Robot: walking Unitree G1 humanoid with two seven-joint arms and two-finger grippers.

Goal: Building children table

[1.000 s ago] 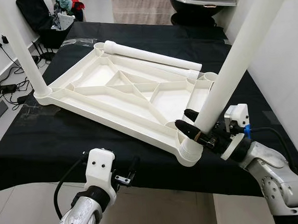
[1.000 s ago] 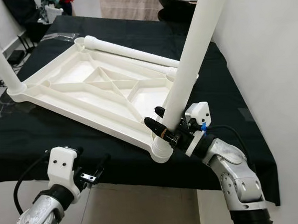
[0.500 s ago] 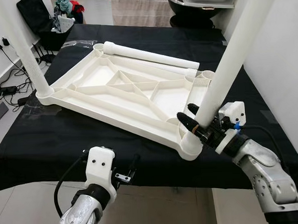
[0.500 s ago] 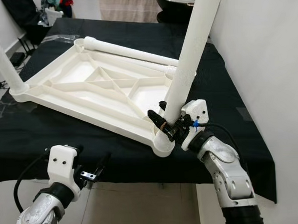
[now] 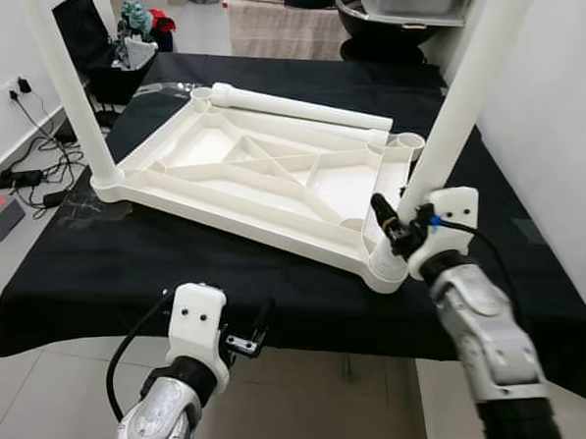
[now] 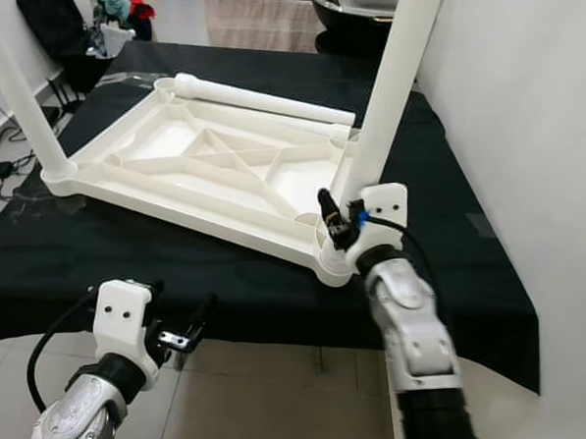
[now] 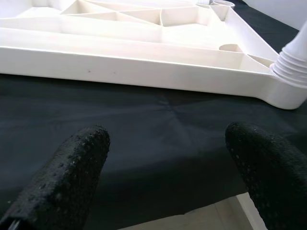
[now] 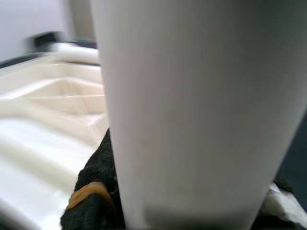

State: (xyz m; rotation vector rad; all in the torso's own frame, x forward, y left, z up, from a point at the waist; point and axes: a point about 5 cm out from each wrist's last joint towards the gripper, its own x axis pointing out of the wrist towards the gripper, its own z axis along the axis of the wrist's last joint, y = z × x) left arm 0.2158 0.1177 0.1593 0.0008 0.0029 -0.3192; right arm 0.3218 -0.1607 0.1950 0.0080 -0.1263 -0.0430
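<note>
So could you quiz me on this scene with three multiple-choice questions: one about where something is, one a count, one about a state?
1. Where is the loose white leg lying?
A. On the floor
B. Along the far edge of the upturned tabletop
C. In the left gripper

2. How many legs stand upright in the tabletop's corners?
A. Two
B. Four
C. None

3. What is the right gripper doing?
A. Hanging open over the floor
B. Holding a cloth
C. Closed on the near right leg, close to its base

Answers:
1 B: the leg lies flat along the far rim, on the tabletop.
2 A: one leg stands at the left corner, one at the near right corner.
3 C: its black fingers sit on both sides of that leg just above the socket, while the left gripper is open in front of the table edge.
</note>
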